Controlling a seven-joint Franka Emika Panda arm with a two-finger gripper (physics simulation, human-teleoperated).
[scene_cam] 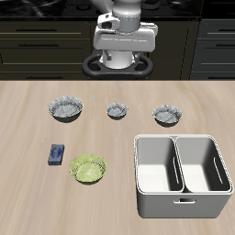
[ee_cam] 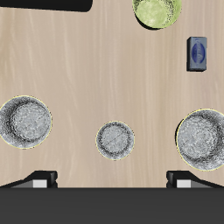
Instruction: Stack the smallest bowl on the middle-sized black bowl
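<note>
Grey double tub [scene_cam: 182, 197]: sits closest to the table's front edge, forward of the smallest bowl [scene_cam: 116, 111] and off to one side of it. Holds nothing visible in either compartment.

Green bowl [scene_cam: 89, 168]: lies forward of the smallest bowl toward the other side, with a small blue object [scene_cam: 56, 155] just beside it.

Farther back, stands upright on the wood, in the middle of a row of three dark speckled bowls. Has the middle-sized black bowl [scene_cam: 167, 114] on the tub's side, apart from it, and the largest dark bowl [scene_cam: 66, 110] on the opposite side, likewise apart.

Behind the smallest bowl, at the table's back: robot arm [scene_cam: 124, 37]. Shows in the wrist view the gripper [ee_cam: 114, 180] with fingers [ee_cam: 42, 178] spread wide, grasping nothing, raised above the smallest bowl [ee_cam: 115, 139].
</note>
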